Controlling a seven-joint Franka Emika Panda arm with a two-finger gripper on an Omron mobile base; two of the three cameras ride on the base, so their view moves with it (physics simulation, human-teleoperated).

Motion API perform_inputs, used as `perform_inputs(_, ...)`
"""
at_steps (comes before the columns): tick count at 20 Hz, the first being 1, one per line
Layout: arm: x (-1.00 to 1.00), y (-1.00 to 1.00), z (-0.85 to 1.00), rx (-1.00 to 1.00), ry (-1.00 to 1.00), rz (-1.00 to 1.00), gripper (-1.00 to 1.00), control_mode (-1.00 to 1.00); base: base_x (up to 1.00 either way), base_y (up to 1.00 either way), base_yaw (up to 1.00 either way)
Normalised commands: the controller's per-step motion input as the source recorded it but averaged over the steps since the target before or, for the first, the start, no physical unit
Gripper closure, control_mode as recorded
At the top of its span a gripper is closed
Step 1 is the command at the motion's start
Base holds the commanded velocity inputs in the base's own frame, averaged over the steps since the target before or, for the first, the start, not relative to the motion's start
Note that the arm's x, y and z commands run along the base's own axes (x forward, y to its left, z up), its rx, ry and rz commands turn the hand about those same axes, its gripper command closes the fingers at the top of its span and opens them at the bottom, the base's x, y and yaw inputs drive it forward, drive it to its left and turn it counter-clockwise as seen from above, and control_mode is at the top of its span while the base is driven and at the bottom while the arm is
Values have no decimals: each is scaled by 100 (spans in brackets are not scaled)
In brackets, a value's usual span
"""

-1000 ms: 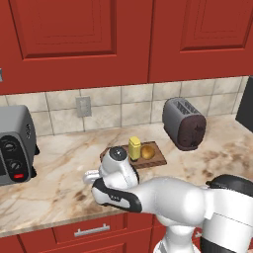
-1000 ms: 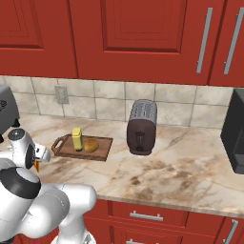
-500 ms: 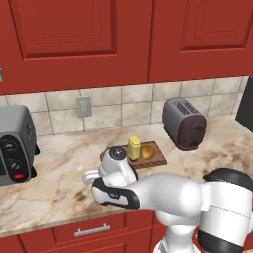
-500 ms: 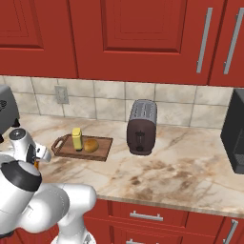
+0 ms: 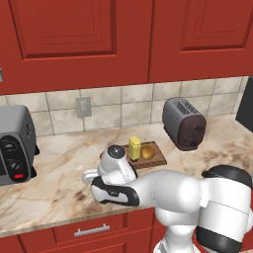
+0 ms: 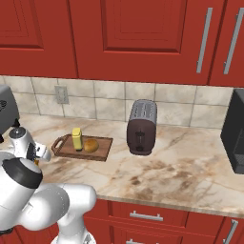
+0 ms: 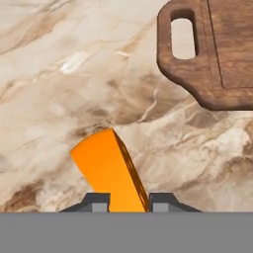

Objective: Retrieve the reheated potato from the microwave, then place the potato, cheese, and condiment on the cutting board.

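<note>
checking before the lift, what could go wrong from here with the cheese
The hand grips the cheese only at its near end, so the wedge could pivot or slip out. The condiment and potato already crowd the cutting board, so setting it down could knock the bottle over.

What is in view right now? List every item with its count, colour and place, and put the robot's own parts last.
Cutting board: one, dark brown, on the counter left of the toaster.
Condiment: one, yellow, upright on the cutting board.
Potato: one, tan, on the cutting board beside the condiment.
Cheese: one, orange, on the counter, off the board near its handle end.
Toaster: one, grey and dark brown, by the backsplash.
Toaster oven: one, grey, at the counter's left end.
Microwave: one, black, at the right edge.
Counter: one, beige marble.
Cabinets: red, above and below the counter.
Gripper: one, dark fingers closed on the cheese.
</note>
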Motion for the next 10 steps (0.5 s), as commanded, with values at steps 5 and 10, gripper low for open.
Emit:
perform_inputs(5,2,0,1,0,0,-4,100,-100,0,0,0)
perform_inputs(10,15,0,1,0,0,-16,100,-100,0,0,0)
